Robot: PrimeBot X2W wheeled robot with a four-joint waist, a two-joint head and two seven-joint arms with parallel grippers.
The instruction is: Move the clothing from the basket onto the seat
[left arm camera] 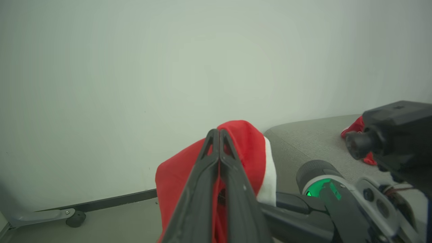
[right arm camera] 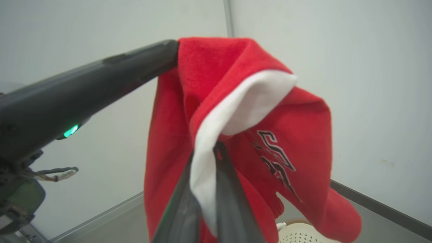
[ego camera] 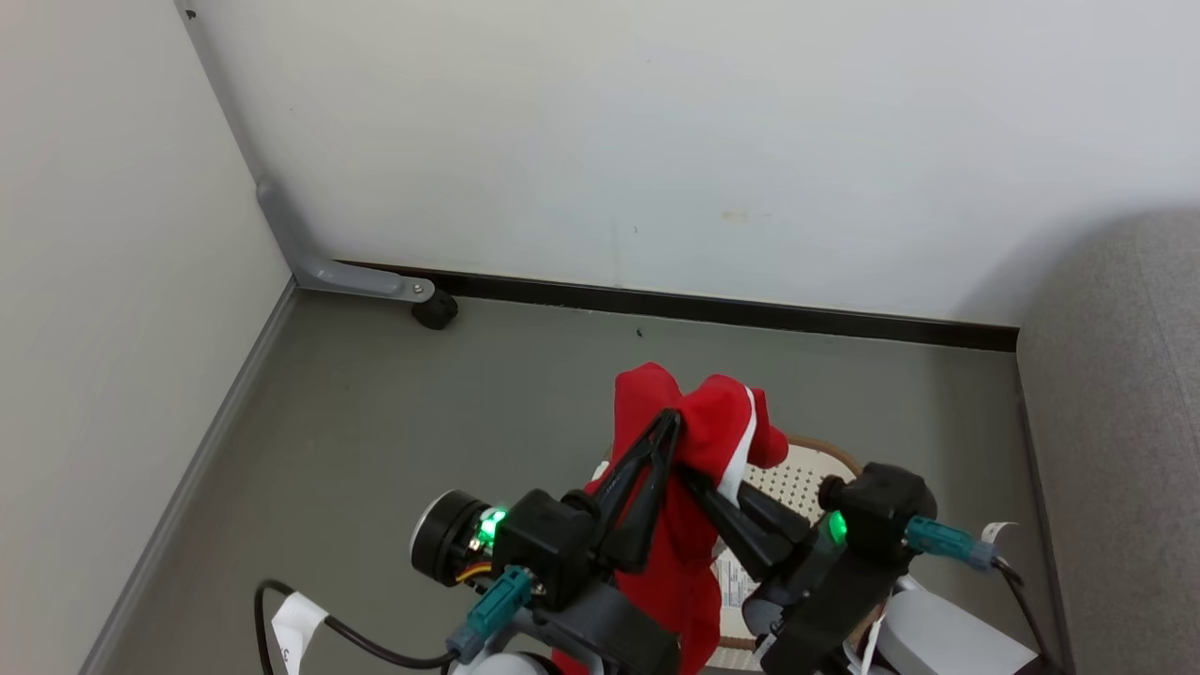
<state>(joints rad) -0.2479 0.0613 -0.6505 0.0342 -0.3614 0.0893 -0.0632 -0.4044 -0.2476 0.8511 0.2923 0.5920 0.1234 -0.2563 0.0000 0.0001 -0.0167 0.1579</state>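
The red clothing [ego camera: 712,427] with white trim hangs in the air above the basket, held up by both grippers. My left gripper [ego camera: 670,422] is shut on its upper fold, and its closed fingertips [left arm camera: 218,135] press into the red fabric [left arm camera: 246,145]. My right gripper [ego camera: 690,474] is shut on the white-trimmed edge [right arm camera: 216,135] just below. The cream perforated basket [ego camera: 806,478] with its brown rim stands on the floor behind the clothing, partly hidden by my arms. The grey seat [ego camera: 1116,422] lies at the right; its near corner [left arm camera: 314,141] is beyond the clothing.
White walls meet in a corner at the left. A grey metal leg with a black caster [ego camera: 433,309] stands by the black baseboard. A black cable [ego camera: 309,619] hangs from my left arm at the lower left. Another red piece of fabric [left arm camera: 352,129] rests on the seat.
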